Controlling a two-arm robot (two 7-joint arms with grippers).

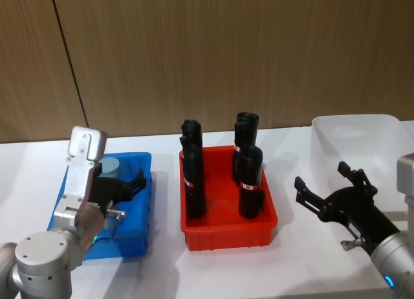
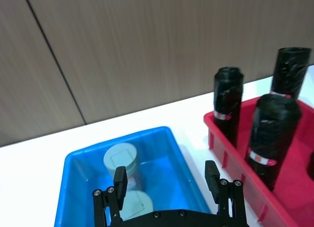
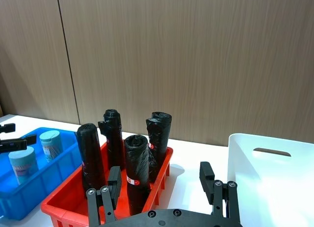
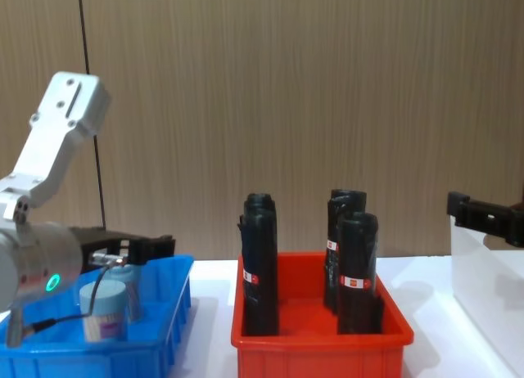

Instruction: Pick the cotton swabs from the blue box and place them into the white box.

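Pre-grasp: left gripper, fingers released, above 2 clear blue-lidded cotton swab jars in shallow blue plastic bin. Next: descend, clench 1. Right gripper idle, released, 3 o'clock.

Left gripper, fingers spread, over shallow bright blue plastic bin, by pale-blue-lidded jar. Red plastic bin, four tall black rolls, centre. Right gripper, spread, near translucent white plastic tub.

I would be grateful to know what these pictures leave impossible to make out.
Near jar: left wrist view, lower part behind the left gripper.
Far jar label: right wrist view, too small to read.
White box: head view, near part behind the right gripper; chest view, cut off by the edge.
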